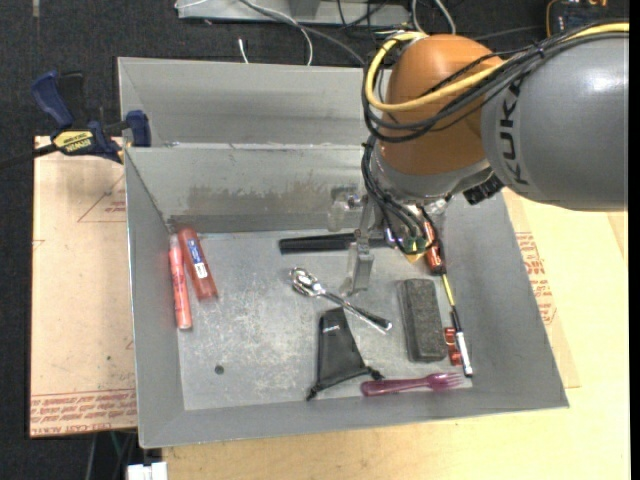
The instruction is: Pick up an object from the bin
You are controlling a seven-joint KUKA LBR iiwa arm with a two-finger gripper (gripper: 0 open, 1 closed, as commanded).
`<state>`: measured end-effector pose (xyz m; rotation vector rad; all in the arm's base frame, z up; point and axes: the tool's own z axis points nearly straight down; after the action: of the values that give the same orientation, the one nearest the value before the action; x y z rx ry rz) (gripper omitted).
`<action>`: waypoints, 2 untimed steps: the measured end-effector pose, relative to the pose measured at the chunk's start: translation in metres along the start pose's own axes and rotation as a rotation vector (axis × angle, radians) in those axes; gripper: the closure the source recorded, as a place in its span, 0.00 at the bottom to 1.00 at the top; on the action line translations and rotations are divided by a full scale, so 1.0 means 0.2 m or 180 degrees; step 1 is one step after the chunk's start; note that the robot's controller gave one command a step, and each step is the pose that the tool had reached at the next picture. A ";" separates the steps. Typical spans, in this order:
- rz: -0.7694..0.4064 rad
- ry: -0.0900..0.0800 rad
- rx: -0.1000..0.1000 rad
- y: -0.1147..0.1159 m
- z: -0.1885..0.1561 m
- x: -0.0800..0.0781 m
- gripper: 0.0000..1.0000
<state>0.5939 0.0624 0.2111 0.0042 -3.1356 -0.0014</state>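
nearest, by the front wall of the grey bin (250, 413), a purple plastic fork (410, 385) lies beside a black wedge-shaped thing (335, 353). right of these lie a grey block (422, 318) and a red-and-white pen (456, 340). mid-bin lies a metal spoon (312, 287). the tool (358, 273) hangs just over its handle; whether it is open or closed i cannot tell. at the left lie two red tubes (190, 273). farther back lies a black stick (315, 243).
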 end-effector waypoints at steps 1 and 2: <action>0.0009 -0.0026 -0.0001 0.00 -0.02 -0.01 0.00; 0.0395 -0.0021 -0.0007 -0.29 0.69 0.28 0.00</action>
<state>0.5370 0.0048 0.0734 -0.1906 -3.1362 -0.0041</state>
